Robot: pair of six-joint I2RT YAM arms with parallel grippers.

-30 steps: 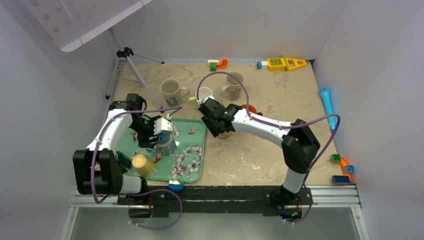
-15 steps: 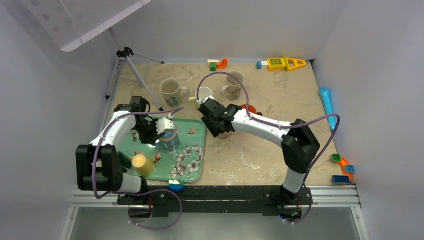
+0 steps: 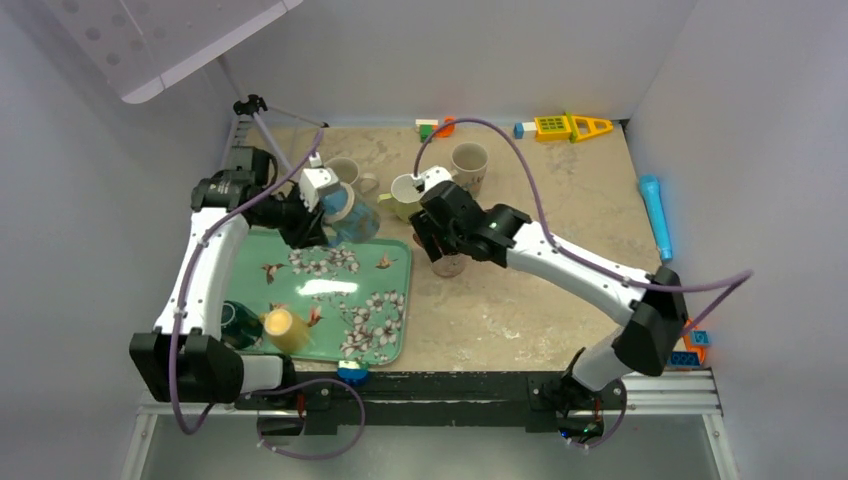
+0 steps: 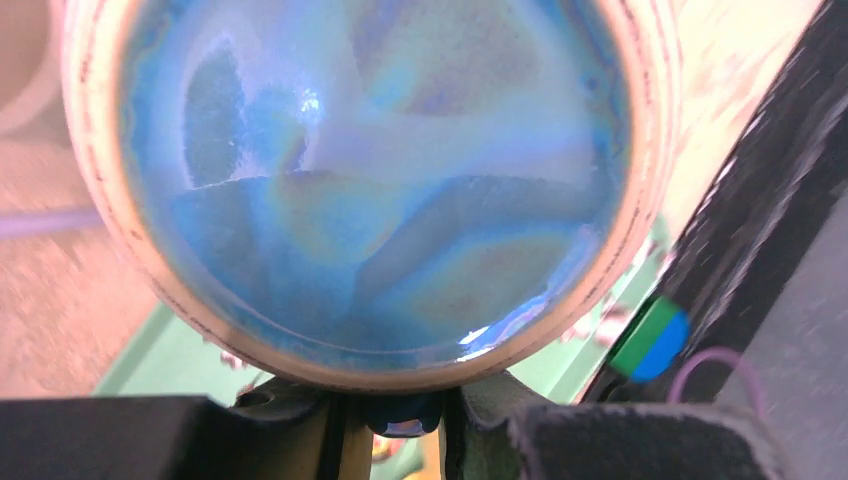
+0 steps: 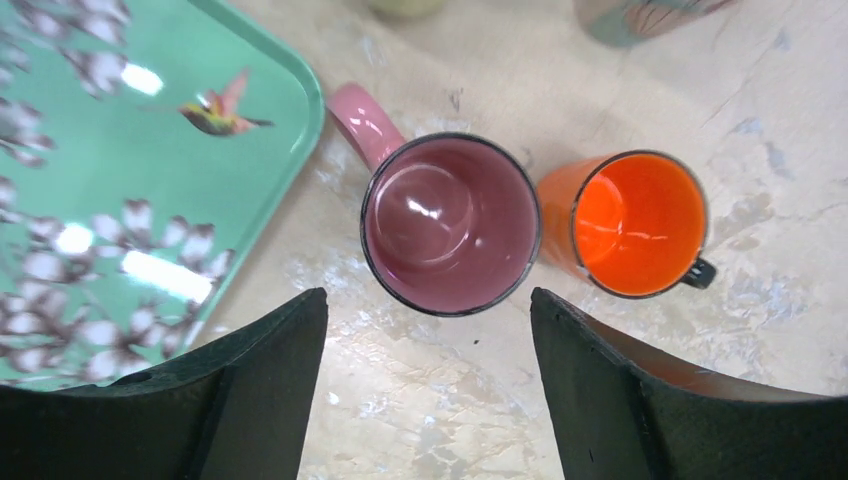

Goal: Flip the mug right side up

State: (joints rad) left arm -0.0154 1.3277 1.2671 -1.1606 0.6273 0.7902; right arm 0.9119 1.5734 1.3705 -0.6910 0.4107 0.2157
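A blue mug [image 3: 351, 214] hangs in my left gripper [image 3: 322, 207], lifted and tilted over the far edge of the green floral tray [image 3: 385, 330]. In the left wrist view its closed base [image 4: 370, 180] fills the frame, and the gripper [image 4: 392, 425] is shut on its handle at the bottom edge. My right gripper [image 3: 440, 238] is open and empty above an upright pink mug [image 5: 450, 225], which stands on the table beside an upright orange mug [image 5: 638, 222]. Its fingers [image 5: 250, 390] stand on either side, just short of the pink mug.
A dark green mug [image 3: 236, 323] and a yellow cup [image 3: 283, 327] lie on the tray's near left. Three more mugs stand behind: beige [image 3: 343, 170], pale green [image 3: 405, 192], patterned [image 3: 468, 163]. A tripod [image 3: 262, 118] stands back left; toys [image 3: 560, 127] and bricks [image 3: 685, 345] line the edges.
My left arm has lifted the blue mug off the tray, carried it towards the far edge and tilted it. My right arm has shifted, and the pink mug now shows below it.
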